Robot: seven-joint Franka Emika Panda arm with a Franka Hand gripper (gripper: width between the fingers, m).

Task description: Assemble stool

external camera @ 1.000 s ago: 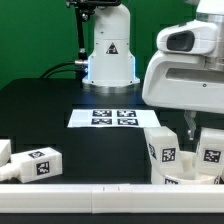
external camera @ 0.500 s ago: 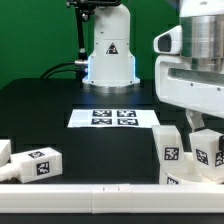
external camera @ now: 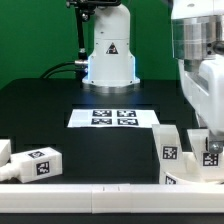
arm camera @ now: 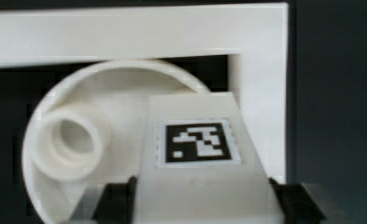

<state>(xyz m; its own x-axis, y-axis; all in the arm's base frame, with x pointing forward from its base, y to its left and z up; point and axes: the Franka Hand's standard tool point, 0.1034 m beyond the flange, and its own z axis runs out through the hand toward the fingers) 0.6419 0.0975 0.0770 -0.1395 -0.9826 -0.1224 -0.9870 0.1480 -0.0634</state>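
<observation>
The gripper (arm camera: 199,200) has its jaws pulled in narrow and pinched on a stool leg, call it the held leg (arm camera: 201,135). The wrist view shows it sitting right between the two dark fingers (arm camera: 112,198), tag facing the camera. Just behind it is the seat disc (arm camera: 73,110), lying flat, face up, so its rimmed face and a round socket show. It's hard to tell whether the leg is actually touching the disc or just hovering close.

A white wall (arm camera: 251,40) wraps the corner behind the disc, so that spot is pretty boxed in.

In the exterior view all this is jammed into the near corner on that view's right. The second leg (external camera: 167,150) stands upright just beside the held one, and the big white arm (external camera: 200,70) comes down over the held leg and hides part of it.

Over on the exterior view's left, well apart from the action, a lying leg (external camera: 35,163) rests on its side on the black table (external camera: 50,110) against the white rail (external camera: 100,190) along the front edge. Another piece at the frame's edge is mostly cut off.

The marker board (external camera: 115,117) lies flat mid-table, with the robot base (external camera: 108,55) behind it.
</observation>
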